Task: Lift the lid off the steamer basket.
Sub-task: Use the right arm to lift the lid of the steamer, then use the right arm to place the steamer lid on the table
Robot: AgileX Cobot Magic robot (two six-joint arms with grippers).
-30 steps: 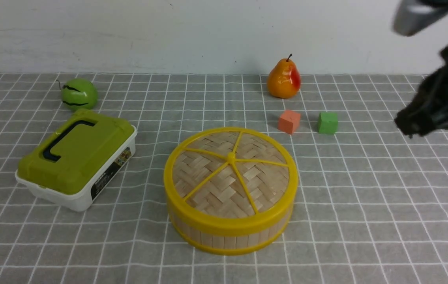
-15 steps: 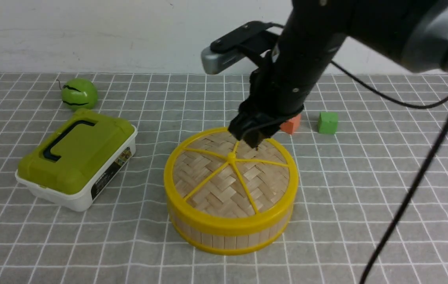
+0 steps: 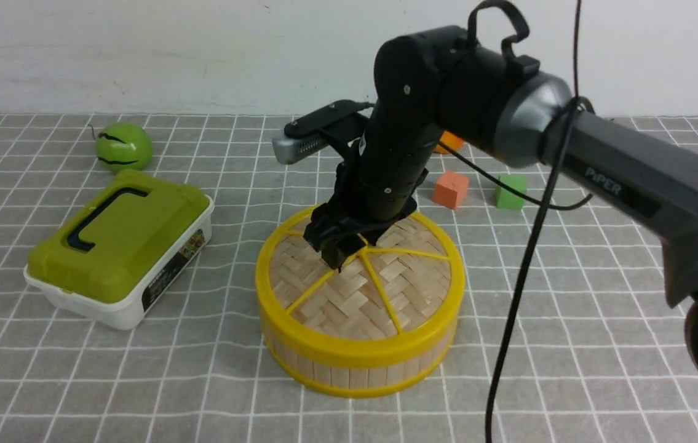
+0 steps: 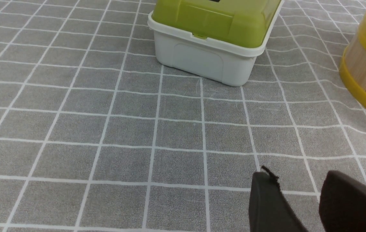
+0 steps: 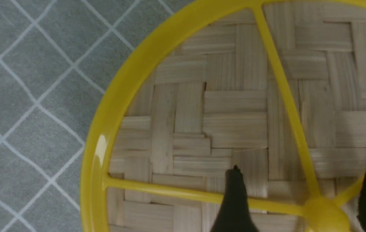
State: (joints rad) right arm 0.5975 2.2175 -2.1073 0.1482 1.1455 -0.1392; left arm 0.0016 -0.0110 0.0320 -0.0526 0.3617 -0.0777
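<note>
the lid sits on the steamer basket, lower centre of the front view. the right gripper hangs over it, jaws apart astride the centre knob, gripping nothing. closing off-centre could slip off the small knob, and a tight lid might drag the basket up.

Plain white wall behind, grey cloth with white grid lines, soft even light

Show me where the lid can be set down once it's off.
Widest bare cloth: right of the basket, nearer than the green cube. Also the near strip in front of the box and basket. Crowded behind the basket: orange cube, right arm.
</note>
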